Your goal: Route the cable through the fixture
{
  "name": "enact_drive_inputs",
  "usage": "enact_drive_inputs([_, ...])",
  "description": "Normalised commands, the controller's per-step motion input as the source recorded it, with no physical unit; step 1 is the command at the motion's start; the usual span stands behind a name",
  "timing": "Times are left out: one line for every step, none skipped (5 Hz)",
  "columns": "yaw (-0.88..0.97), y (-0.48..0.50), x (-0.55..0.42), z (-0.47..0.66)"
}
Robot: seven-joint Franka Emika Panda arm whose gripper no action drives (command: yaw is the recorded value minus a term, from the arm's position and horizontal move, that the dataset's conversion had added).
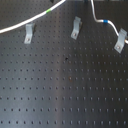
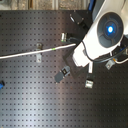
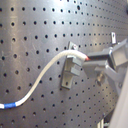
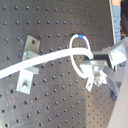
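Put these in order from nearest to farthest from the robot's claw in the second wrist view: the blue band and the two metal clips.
1. The near clip, right beside the gripper.
2. The far clip, at the top right of the view.
3. The blue band, at the lower left, on the cable's long run.

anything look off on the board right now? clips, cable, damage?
Nothing stands out. In the first exterior view the three metal clips stand in a row on the perforated board, none visibly bent. The cable runs white and unbroken, green band and blue band showing. No debris.
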Motion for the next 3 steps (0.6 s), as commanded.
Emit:
enact_drive_inputs([-0.15, 0.004, 0.093, 0.10])
enact_drive_inputs([0.00, 0.318, -0.251, 0.44])
enact_drive_inputs([0.17, 0.370, -0.193, 0.27])
